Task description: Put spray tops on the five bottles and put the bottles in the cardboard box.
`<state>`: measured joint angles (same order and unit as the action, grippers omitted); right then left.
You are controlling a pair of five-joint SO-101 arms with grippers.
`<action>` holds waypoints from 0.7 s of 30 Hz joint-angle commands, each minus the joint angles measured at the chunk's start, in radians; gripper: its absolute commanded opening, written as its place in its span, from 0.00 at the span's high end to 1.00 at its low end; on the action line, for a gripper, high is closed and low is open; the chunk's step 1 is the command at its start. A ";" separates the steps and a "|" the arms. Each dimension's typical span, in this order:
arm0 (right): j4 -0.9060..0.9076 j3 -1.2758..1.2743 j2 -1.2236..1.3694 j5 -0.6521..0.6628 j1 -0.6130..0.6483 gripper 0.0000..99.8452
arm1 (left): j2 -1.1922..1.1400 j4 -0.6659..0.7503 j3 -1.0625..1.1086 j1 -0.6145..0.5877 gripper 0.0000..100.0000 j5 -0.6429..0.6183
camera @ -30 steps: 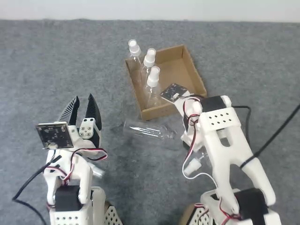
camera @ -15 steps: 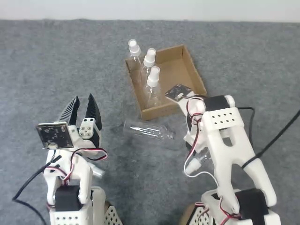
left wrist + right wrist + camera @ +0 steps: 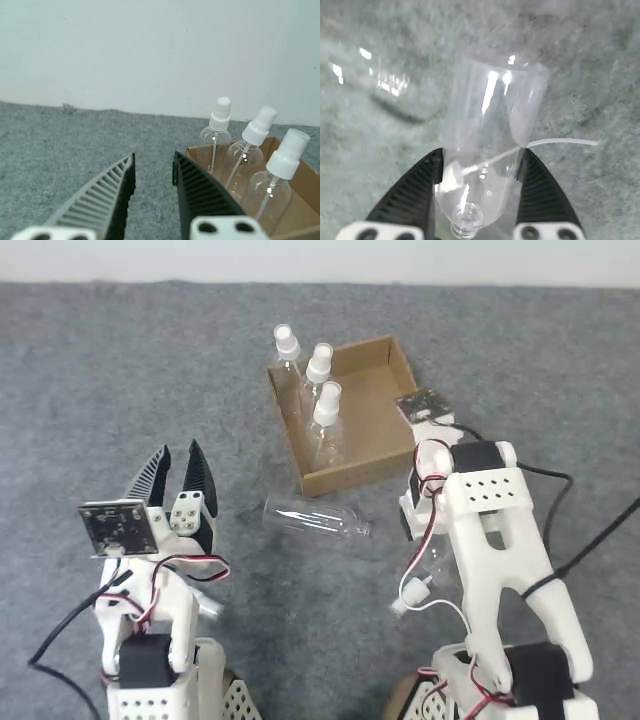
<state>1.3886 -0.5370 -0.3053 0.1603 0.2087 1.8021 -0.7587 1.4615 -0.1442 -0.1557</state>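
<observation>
setting: robot test bench | cues: grey felt mat (image 3: 100, 360), bare white wall (image 3: 150, 50)

Right of centre in the high view, the right arm (image 3: 490, 530) covers the right gripper (image 3: 481, 152) and most of the clear bottle (image 3: 490, 110) it clamps. The right wrist view blurs the lying bottle (image 3: 385, 82); the left wrist view's edge cuts off the cardboard box (image 3: 306, 192).
</observation>
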 commanded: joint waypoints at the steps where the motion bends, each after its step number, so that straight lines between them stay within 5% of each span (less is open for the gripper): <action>1: -0.054 0.060 -0.048 -0.121 -0.012 0.94 | 0.015 0.034 -0.008 -0.006 0.89 0.012; 21: -0.061 0.055 -0.047 -0.578 -0.012 0.95 | 0.015 0.034 -0.007 -0.006 0.89 0.012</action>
<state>1.3472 -0.5370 -0.3053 -0.3659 0.2102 1.8021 -0.7587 1.4615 -0.1442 -0.1557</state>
